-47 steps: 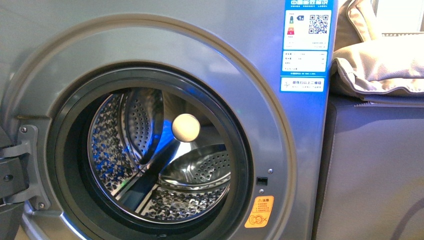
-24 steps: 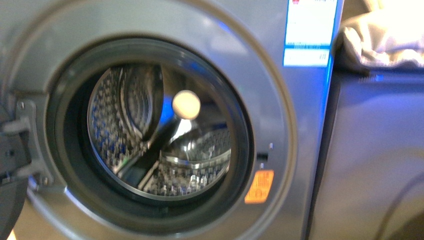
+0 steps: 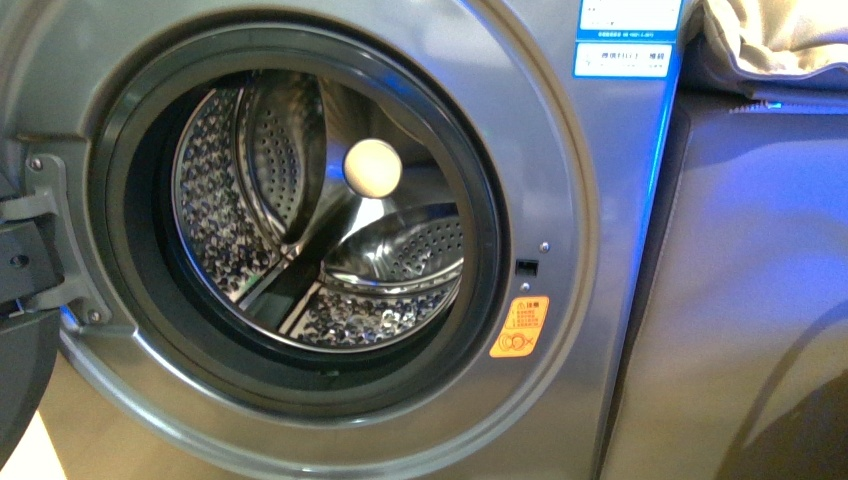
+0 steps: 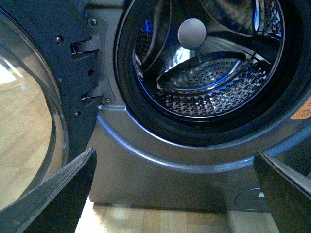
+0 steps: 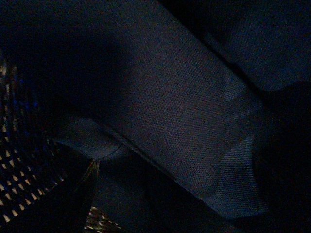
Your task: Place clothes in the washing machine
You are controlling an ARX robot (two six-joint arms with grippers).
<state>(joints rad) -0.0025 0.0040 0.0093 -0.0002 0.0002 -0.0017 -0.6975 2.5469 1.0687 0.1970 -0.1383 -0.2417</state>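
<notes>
**Laundry corner: washer open, garment at the right wrist camera**

Pale wood flooring (image 4: 29, 145) shows through the glass of the door (image 4: 48, 48), which stands swung out at the far left on its grey hinge (image 3: 50, 230). Beside it, the washing machine (image 3: 560, 200) fills the front view. Its dark-rimmed porthole (image 3: 140, 290) is uncovered, showing the perforated steel drum (image 3: 210, 190) and a cream round boss (image 3: 372, 168) at the drum's back. Right of the porthole are an orange warning sticker (image 3: 519, 327) and, above it, a blue-white label (image 3: 625, 60). Further right stands a plain grey-brown cabinet (image 3: 740, 280) with beige quilted fabric (image 3: 780, 35) lying on top.

The left gripper (image 4: 173, 160) hangs low before the porthole, its fingers (image 4: 58, 194) spread wide apart with nothing between them.

The clothes (image 5: 184, 121) appear only in the dim right wrist view, where navy folds lie close against the camera. A patch of open mesh (image 5: 24, 194) at one edge is probably the side of a laundry basket. Whether the right gripper is closed on the fabric cannot be told.
</notes>
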